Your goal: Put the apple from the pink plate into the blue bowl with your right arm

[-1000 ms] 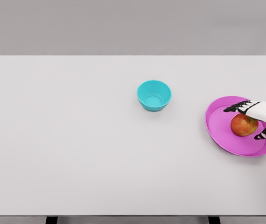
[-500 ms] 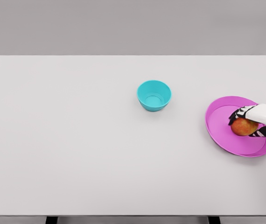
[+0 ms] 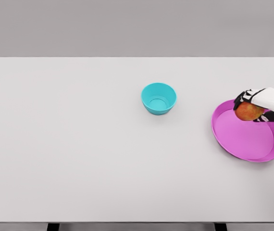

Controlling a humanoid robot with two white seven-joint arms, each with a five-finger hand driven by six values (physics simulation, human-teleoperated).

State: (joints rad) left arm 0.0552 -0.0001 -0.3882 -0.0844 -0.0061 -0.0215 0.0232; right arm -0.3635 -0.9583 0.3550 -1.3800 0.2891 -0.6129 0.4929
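The step in hand looks like the lift and carry: the apple (image 3: 248,111) sits inside the right hand (image 3: 252,107) above the far rim of the pink plate (image 3: 245,142), near the right edge of the worktop (image 3: 79,144); the plate's middle is bare, so the fruit seems to be clear of it, though how high it hangs cannot be judged from one view; the hand is closed around the apple, dark fingers (image 3: 239,98) curling over its top and left side and another finger showing under it, with the white back of the hand to the right; the red-orange skin shows between them on the left.

The blue bowl (image 3: 158,98) stands upright and empty near the middle of the worktop, well apart from the plate and to its left, with nothing between the two; the next move calls for a sideways carry toward the worktop's middle, high enough to pass the bowl's near rim, then a stop over the opening before the fingers loosen; the bowl is small beside the hand, so an off-centre release could tip it or let the apple roll off the rim; the left arm is out of sight.
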